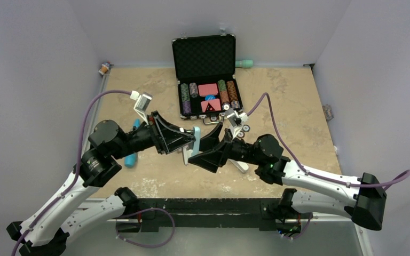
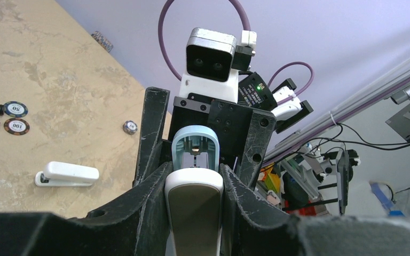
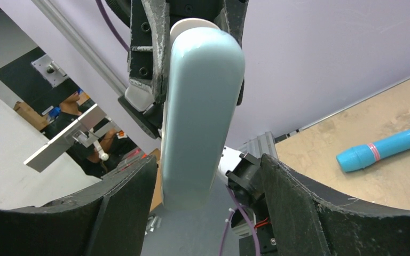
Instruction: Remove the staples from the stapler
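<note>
Hanging just in front of the case (image 1: 203,56), the stapler (image 1: 196,140) is clamped in the left gripper (image 2: 195,188), the right gripper (image 3: 204,178) spread apart around it; an off-centre squeeze could twist it loose

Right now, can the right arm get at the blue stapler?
Probably yes. The left gripper clamps the blue stapler, and the right gripper is open with a finger on each side of it, nothing between.

Left wrist view: one poker chip (image 2: 16,109) read "50", the neighbouring chip (image 2: 17,126) read "100"; both lay flat on the desk (image 2: 58,69).
</note>
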